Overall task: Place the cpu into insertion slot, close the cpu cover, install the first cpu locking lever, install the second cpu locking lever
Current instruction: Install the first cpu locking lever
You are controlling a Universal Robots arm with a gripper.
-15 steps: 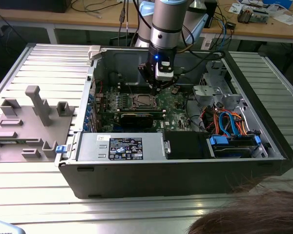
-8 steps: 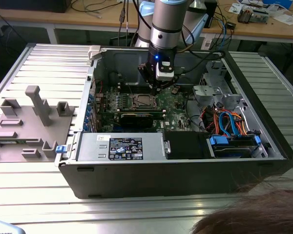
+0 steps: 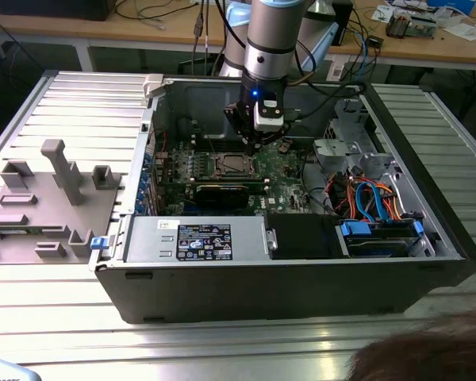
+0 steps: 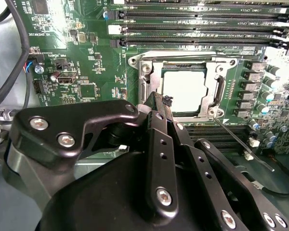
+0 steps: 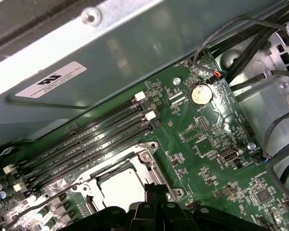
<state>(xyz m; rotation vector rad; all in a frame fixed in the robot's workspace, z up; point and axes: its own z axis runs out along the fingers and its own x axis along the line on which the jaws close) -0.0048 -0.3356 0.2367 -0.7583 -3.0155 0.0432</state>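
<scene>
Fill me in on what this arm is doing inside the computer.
The robot arm's gripper hangs inside the open computer case, shut, with its tip at the edge of the insertion slot on the green motherboard. The cpu already sits in the slot, and the cpu cover lies down around it. A thin locking lever sticks out away from the socket, apparently not latched yet.

Even room light. Shadowed case interior (image 3: pixel 182 119); blue indicator (image 3: pixel 255 93) glows on the arm (image 3: pixel 270 32). White glare on the cpu (image 4: pixel 184 91) (image 5: pixel 120 187) in both wrist views; table slats (image 3: pixel 222 349) shine.
</scene>
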